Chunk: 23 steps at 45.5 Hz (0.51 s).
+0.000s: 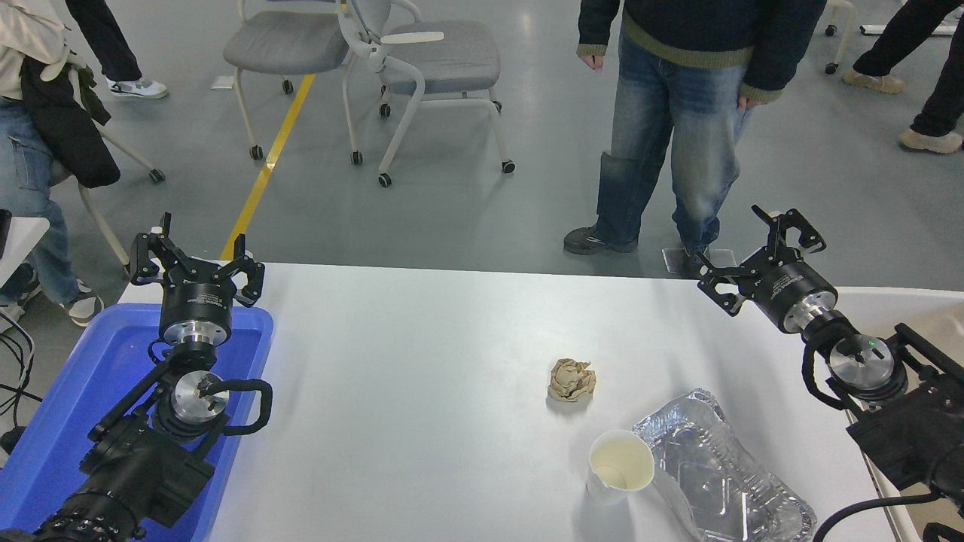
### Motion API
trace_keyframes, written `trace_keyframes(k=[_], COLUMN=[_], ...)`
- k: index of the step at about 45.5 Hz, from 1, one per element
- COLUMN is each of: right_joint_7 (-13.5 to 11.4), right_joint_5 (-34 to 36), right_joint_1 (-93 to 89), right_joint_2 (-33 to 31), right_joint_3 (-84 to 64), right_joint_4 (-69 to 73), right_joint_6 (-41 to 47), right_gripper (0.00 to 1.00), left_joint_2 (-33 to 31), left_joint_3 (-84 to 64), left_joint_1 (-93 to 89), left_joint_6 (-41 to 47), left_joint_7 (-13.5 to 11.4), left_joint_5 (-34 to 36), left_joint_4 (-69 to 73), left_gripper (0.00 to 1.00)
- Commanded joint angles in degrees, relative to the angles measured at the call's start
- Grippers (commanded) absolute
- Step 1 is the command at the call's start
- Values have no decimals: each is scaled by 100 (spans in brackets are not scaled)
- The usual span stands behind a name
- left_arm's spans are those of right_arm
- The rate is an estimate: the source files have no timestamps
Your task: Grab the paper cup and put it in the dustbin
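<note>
- While your right gripper (pixel 757 252) hangs at the counter's far right edge, fingers spread and empty, nothing is yet grasped.
- Paper cup (pixel 620 467): upright near the front edge, touching the foil tray (pixel 723 474).
- Dustbin (pixel 915 301): beneath the right arm.
- Left gripper (pixel 197 260): open, over the blue tray (pixel 68 406).
- Next, likely: descend toward the cup.

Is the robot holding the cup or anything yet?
No. Both hands are open and empty: the left hand over the blue tray, the right hand far from the paper cup.
</note>
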Motion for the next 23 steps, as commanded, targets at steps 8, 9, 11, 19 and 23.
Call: trace_keyframes(k=[8, 9, 11, 19, 23], right_joint_7=[0, 0, 0, 0, 0], right_joint_5=[0, -9, -9, -18, -61], right_joint_1=[0, 0, 0, -44, -79], right_joint_2=[2, 2, 2, 2, -16], right_joint_3=[-9, -9, -44, -80, -97], right_joint_4=[12, 12, 12, 196, 442], right_joint_6=[0, 0, 0, 0, -35], right_gripper=[100, 100, 100, 100, 100], left_joint_2=[25, 34, 34, 43, 43], left_joint_3=[34, 51, 69, 78, 87], left_joint_1=[-7, -7, -16, -16, -16], left_joint_6=[-1, -1, -1, -1, -1], left_joint_7=[0, 0, 0, 0, 0], left_joint_5=[-8, -8, -8, -8, -8], left_joint_4=[-2, -2, -2, 7, 7], left_gripper=[99, 99, 99, 99, 99])
